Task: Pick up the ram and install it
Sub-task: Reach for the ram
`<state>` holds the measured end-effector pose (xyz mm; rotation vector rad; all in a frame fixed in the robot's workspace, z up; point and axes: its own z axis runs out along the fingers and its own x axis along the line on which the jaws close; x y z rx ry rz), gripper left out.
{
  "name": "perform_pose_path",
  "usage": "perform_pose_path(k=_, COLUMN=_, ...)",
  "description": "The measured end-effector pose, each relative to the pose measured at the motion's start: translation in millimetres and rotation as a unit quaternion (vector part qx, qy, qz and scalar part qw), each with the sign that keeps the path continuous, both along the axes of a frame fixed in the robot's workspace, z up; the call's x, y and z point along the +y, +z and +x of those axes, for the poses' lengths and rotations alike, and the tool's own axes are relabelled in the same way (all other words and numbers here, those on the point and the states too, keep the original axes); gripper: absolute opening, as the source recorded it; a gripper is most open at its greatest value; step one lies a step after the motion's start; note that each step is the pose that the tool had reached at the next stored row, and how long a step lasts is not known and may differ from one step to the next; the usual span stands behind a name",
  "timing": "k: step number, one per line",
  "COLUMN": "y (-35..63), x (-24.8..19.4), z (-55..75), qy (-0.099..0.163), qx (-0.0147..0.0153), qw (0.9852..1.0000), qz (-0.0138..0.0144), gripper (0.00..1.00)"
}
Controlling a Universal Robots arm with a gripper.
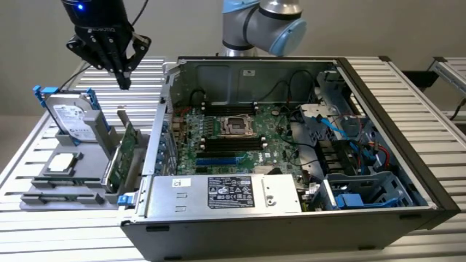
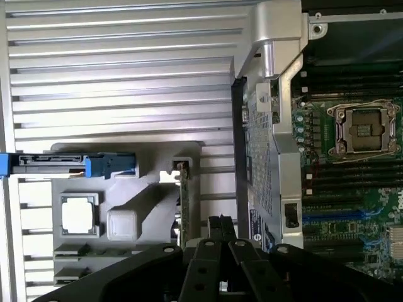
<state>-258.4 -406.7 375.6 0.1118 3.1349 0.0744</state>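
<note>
Above the grey parts holder (image 1: 43, 204) on the slatted table (image 1: 43, 240), at the exterior view's left of the open computer case (image 1: 291, 240), we see the black gripper (image 1: 124, 83) hanging in the air. Its fingers are pressed together into a single point and pinch nothing. To the left of the tip, the wrist view shows us the top edge of the large green expansion card (image 2: 182, 201), which stands upright in the holder with its metal bracket at the far end.

The ram (image 1: 62, 197) appears to us as a thin dark stick set on edge in a slot at the holder's near end. It lies low and well apart from the gripper, nearer to us and further toward the exterior view's left than the tip. Between it and the far end of the holder sit a square processor (image 1: 62, 162) and a hard drive (image 1: 69, 117) upright in a blue carrier. Inside the case, the motherboard (image 1: 233, 139) faces up, its long black slots flanking the processor socket.
</note>
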Motion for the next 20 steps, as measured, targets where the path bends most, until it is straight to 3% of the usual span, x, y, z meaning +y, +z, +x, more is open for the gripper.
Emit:
perform_pose_path(k=13, y=-9.6, x=-6.5, z=-59.1, qy=0.000, qx=0.0037, qw=1.0000, qz=0.0000, gripper=0.11)
perform_pose_path(k=16, y=-10.9, x=-9.9, z=-71.7, qy=0.000, qx=0.0039, qw=1.0000, qz=0.0000, gripper=0.11)
perform_pose_path(k=20, y=-12.1, x=-17.6, z=-84.9, qy=0.000, qx=0.0040, qw=1.0000, qz=0.0000, gripper=0.11)
